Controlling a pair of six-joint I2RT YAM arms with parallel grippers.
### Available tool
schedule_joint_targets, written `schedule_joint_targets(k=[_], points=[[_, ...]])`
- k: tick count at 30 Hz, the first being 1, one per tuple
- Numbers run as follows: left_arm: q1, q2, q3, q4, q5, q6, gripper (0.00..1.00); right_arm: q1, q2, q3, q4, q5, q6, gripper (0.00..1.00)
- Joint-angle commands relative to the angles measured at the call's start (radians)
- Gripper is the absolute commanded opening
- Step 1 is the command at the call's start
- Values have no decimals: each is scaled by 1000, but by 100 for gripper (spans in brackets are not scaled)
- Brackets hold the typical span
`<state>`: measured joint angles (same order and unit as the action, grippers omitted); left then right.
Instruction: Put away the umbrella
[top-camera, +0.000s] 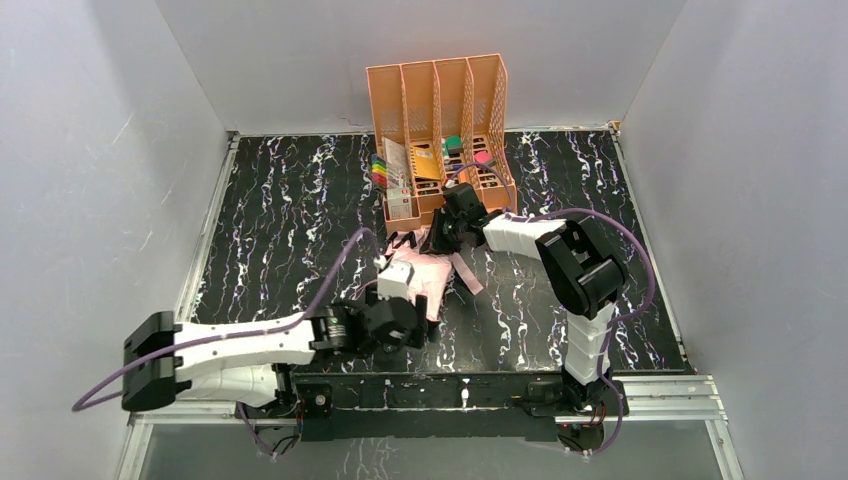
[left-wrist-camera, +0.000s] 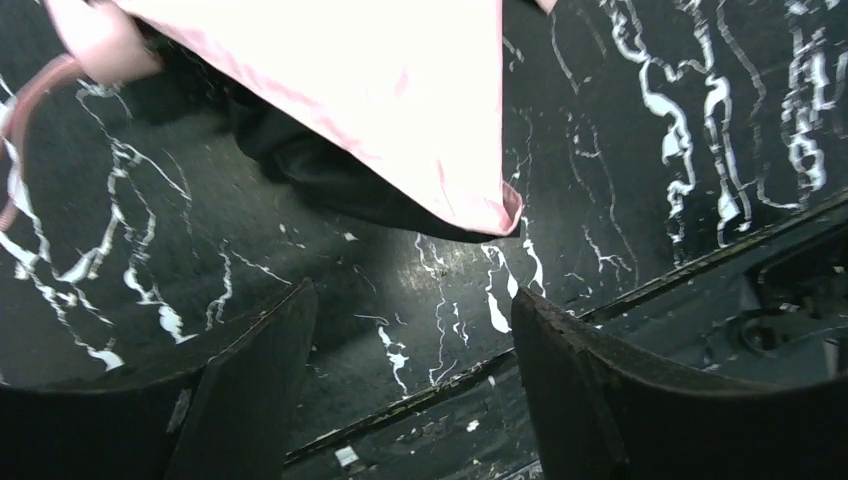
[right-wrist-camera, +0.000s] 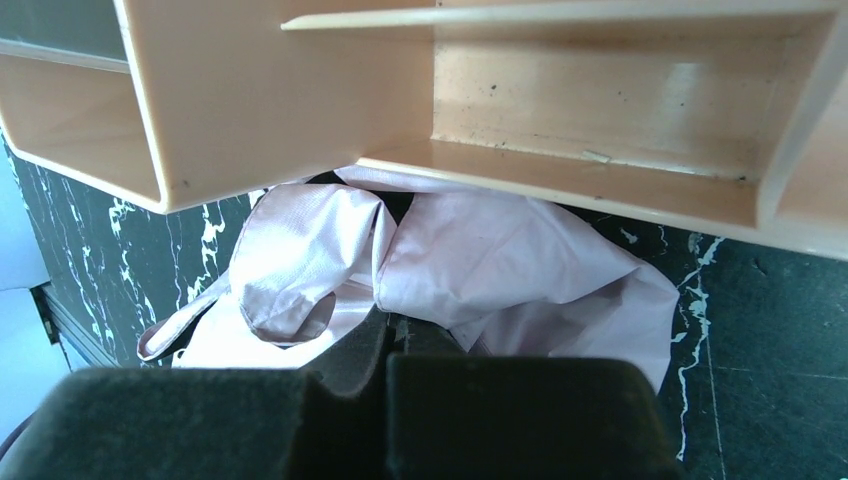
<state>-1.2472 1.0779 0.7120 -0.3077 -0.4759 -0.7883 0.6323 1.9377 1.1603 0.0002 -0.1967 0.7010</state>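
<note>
Before the orange desk organiser (top-camera: 440, 100), the pink umbrella (top-camera: 435, 270) lies on the counter (top-camera: 280, 220); left claw (left-wrist-camera: 410, 300) gapes empty, right claw (right-wrist-camera: 385, 335) closed at its fabric.

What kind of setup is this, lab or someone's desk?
Likely a robot lab test cell: plain white enclosure walls, a black marble-pattern tabletop, and an orange desk organiser behind a pink umbrella.

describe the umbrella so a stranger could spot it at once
Find the orange organiser at the back of the black marbled table. Right in front of it lies the umbrella. It is the only crumpled thing: pale pink fabric with black underneath.
</note>
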Motion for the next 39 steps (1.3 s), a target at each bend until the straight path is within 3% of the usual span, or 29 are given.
schedule_joint_targets(k=[1, 5, 12, 16, 24, 29, 33, 39], points=[[-87, 113, 42, 22, -226, -197, 72, -20, 31, -55, -147, 136, -36, 0], [-90, 208, 50, 98, -270, -292, 75, -21, 26, -53, -151, 143, -43, 0], [-90, 248, 52, 276, -252, -248, 75, -21, 20, -51, -151, 143, -49, 0], [-90, 267, 65, 261, -265, -260, 74, -21, 17, -47, -154, 148, -55, 0], [-77, 384, 151, 28, -301, -413, 68, -21, 23, -38, -152, 141, -58, 0], [-23, 396, 116, 80, -256, -423, 64, -21, 20, -37, -155, 147, -65, 0], [34, 395, 96, 109, -238, -396, 52, -21, 17, -40, -157, 150, -69, 0], [91, 334, 54, 165, -184, -301, 14, -21, 15, -42, -159, 158, -73, 0]])
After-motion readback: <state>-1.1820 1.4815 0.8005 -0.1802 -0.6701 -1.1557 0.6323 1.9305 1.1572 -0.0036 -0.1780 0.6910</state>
